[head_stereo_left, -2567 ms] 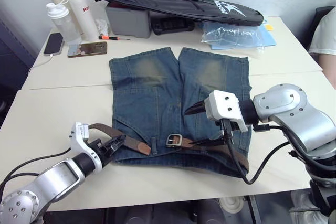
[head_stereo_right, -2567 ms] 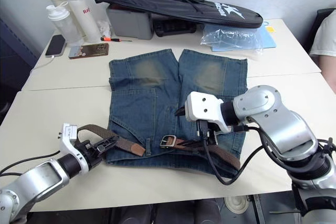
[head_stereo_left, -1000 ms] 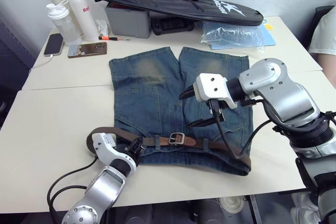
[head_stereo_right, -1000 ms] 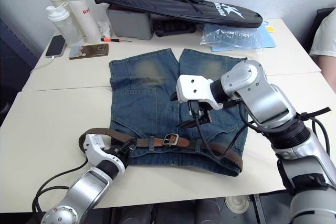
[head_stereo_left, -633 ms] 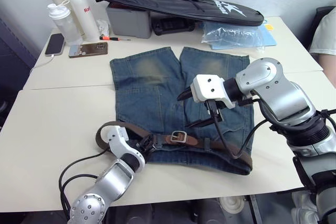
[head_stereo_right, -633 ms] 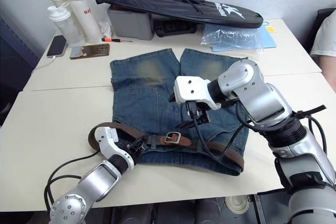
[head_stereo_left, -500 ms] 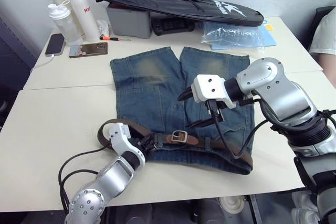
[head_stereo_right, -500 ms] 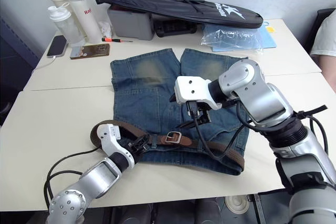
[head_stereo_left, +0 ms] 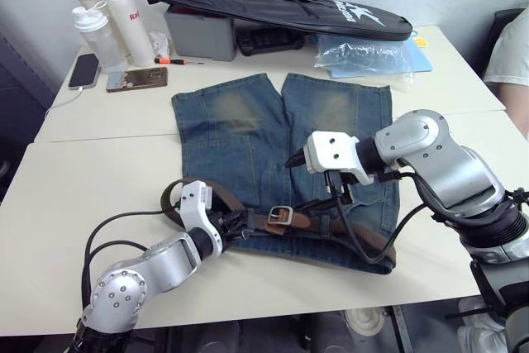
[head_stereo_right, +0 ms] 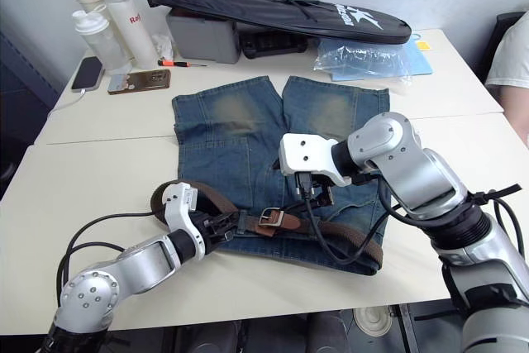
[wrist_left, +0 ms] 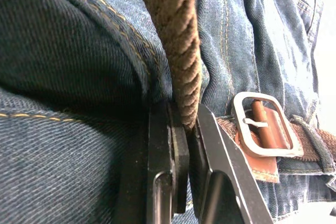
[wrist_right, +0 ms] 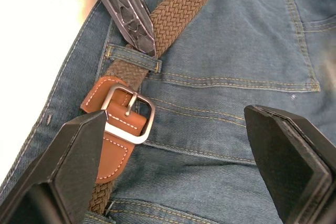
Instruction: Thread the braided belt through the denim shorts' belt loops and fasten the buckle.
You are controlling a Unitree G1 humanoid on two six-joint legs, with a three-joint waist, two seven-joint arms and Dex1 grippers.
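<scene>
Denim shorts [head_stereo_left: 273, 150] lay flat on the desk [head_stereo_left: 74, 179], waistband toward the robot, with the braided belt [head_stereo_right: 347, 236] along the waistband, passing under a belt loop [wrist_right: 131, 57] beside the silver buckle [head_stereo_left: 279, 216]. Left pincer [head_stereo_right: 221, 222] was pinching the belt's braided strap next to the buckle, its free length looping behind the wrist; right pincer [head_stereo_left: 307, 179] hung spread wide over the shorts, holding nothing. Bottles [head_stereo_left: 111, 14] stood at the desk's far corner, contents indiscernible, and the belt's far end was visible at the shorts' right edge.

Three bottles [head_stereo_left: 111, 18], two phones [head_stereo_left: 137, 78] (side by side), one belt [head_stereo_left: 347, 231].
</scene>
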